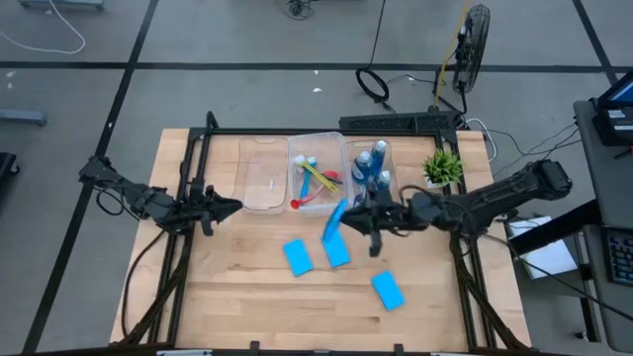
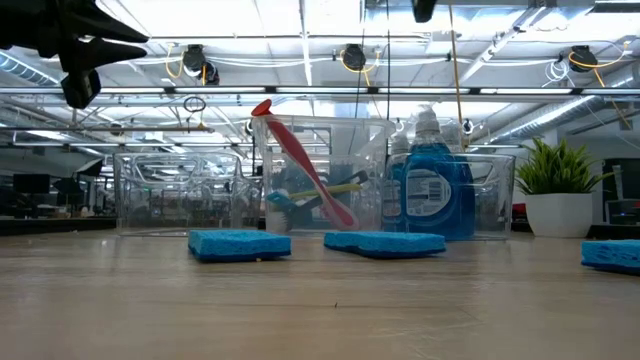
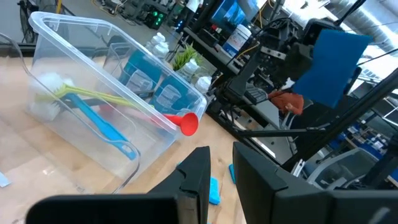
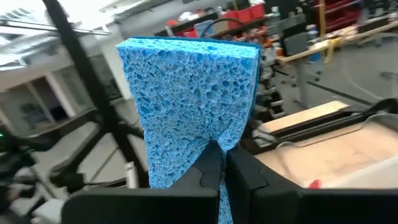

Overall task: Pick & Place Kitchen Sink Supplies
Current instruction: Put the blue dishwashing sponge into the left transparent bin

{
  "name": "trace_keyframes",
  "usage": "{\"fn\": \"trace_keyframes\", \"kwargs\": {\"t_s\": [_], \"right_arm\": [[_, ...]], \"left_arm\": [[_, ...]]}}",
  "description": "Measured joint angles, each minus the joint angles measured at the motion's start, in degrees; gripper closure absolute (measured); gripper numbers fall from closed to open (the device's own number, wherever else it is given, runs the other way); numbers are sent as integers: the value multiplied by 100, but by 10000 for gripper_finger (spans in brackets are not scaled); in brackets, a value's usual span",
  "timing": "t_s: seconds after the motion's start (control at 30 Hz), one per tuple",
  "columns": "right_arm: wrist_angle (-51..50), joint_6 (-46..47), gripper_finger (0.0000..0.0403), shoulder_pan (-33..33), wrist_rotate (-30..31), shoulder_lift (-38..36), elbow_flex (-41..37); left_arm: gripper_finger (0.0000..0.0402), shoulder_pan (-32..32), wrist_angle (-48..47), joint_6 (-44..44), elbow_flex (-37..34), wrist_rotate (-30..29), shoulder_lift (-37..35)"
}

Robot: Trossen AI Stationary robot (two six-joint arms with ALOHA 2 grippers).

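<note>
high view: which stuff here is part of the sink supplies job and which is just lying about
Job:
- sponge pinched in right gripper
- three sponges on table
- brushes
- blue bottles
- clear bins

Lying about:
- potted plant

We're looking straight down on the bench [image 1: 247, 297]; low down we're level with it; both views share the clear bins [image 1: 341, 168].

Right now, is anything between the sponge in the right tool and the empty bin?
Yes. The brush bin lies between the held sponge and the empty bin, and the red brush pokes over its near rim. The right tool holds the sponge above the table.
</note>
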Motion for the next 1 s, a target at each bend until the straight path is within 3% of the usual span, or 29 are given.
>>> {"fn": "trace_keyframes", "kwargs": {"t_s": [0.2, 0.43, 0.87, 1.0], "right_arm": [[-614, -213, 403, -483, 11, 481, 846], [-662, -361, 403, -951, 17, 1284, 1747], [-719, 125, 403, -1534, -289, 2512, 2687], [-710, 201, 403, -1591, -295, 2774, 2763]], "left_arm": [[330, 1, 232, 22, -1, 0, 0], [330, 1, 966, 722, 1, -109, 205], [329, 142, 3591, 3186, -1, -568, 1779], [309, 316, 4078, 3610, -1, -562, 2166]]}}
